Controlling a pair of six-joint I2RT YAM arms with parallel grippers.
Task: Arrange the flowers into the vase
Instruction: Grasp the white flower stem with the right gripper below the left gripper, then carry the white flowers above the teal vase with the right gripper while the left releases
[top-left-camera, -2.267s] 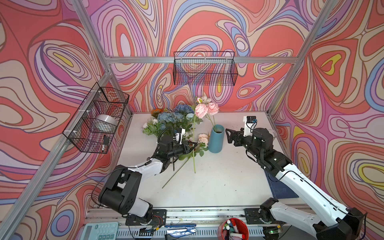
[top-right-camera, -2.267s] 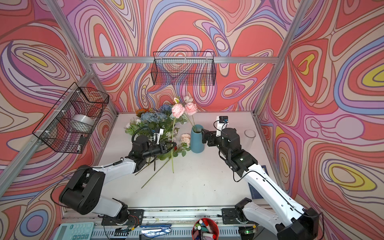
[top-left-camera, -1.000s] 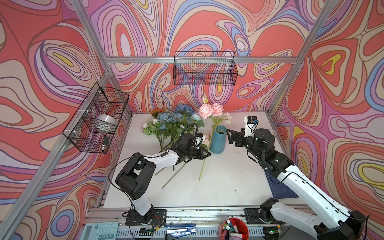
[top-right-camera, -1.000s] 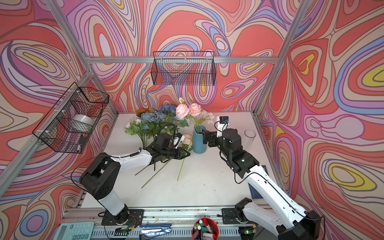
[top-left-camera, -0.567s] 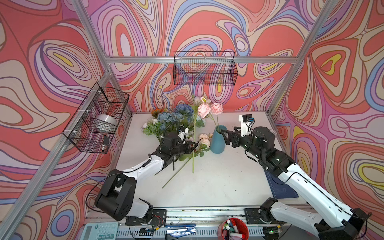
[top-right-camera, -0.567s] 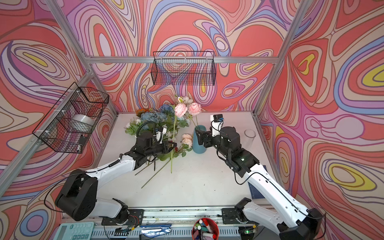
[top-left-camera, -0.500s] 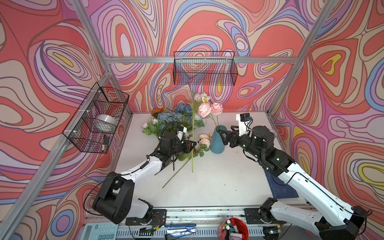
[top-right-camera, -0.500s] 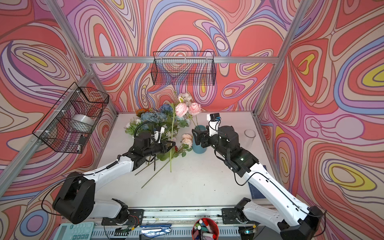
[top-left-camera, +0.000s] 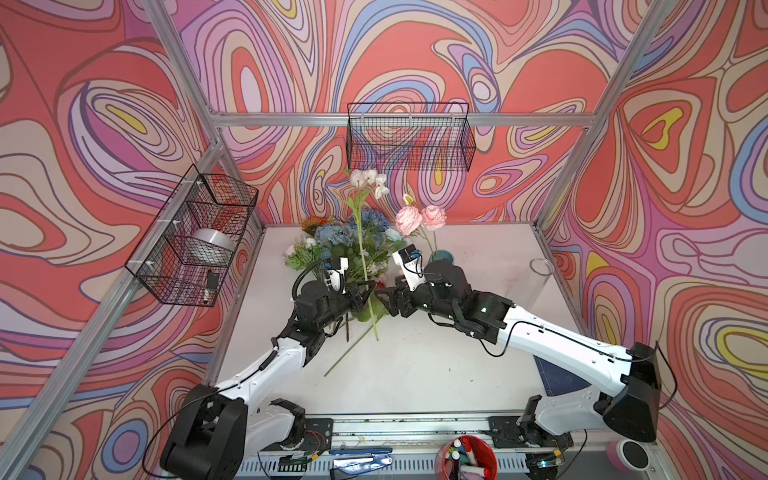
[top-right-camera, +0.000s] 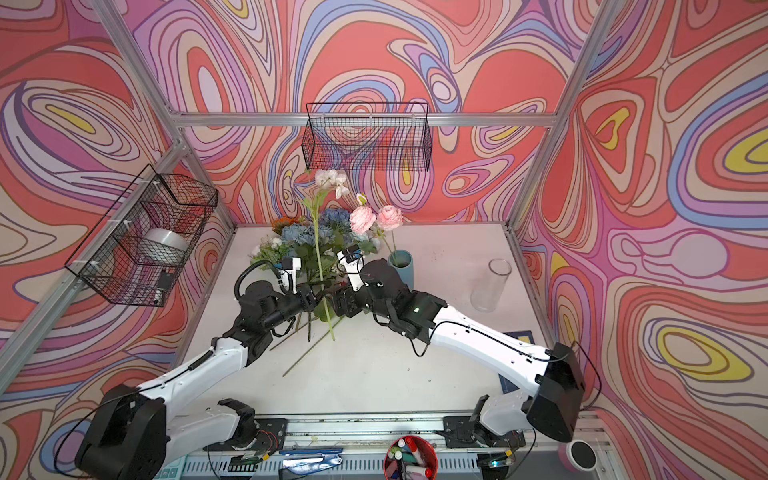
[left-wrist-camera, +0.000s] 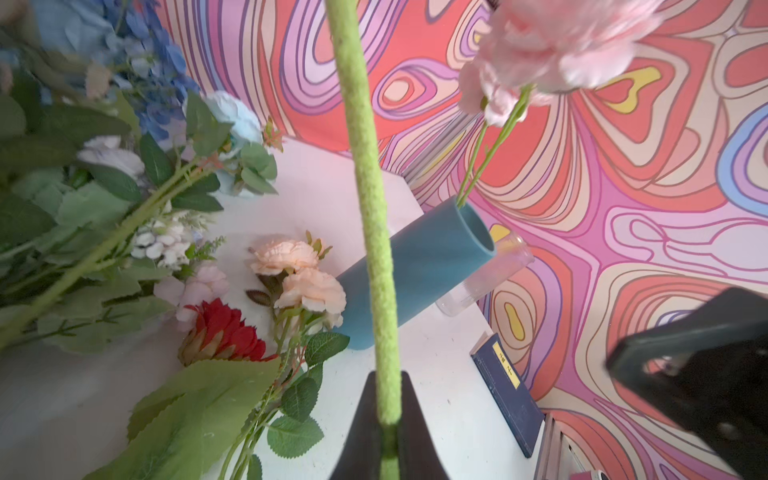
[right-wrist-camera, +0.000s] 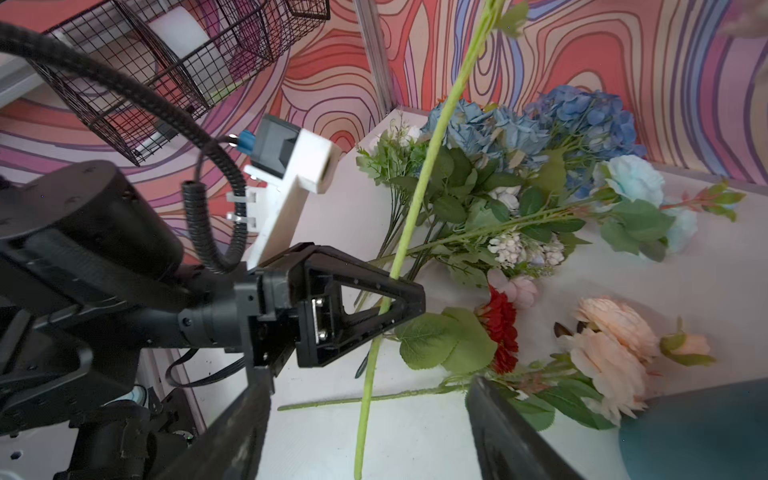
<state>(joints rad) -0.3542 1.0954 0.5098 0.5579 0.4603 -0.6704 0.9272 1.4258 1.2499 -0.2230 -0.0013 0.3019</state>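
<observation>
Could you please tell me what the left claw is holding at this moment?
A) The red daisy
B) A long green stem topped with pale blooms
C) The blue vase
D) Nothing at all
B: the left claw is shut on the long green stem, which rises upright to pale blooms above the flowers lying on the table.

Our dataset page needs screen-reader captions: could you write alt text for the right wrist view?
The left pincer is shut on a green flower stem, holding it nearly upright over the white table, with the open right pincer still clear of the stem. Behind lie a blue hydrangea, a red daisy and peach roses.
</observation>
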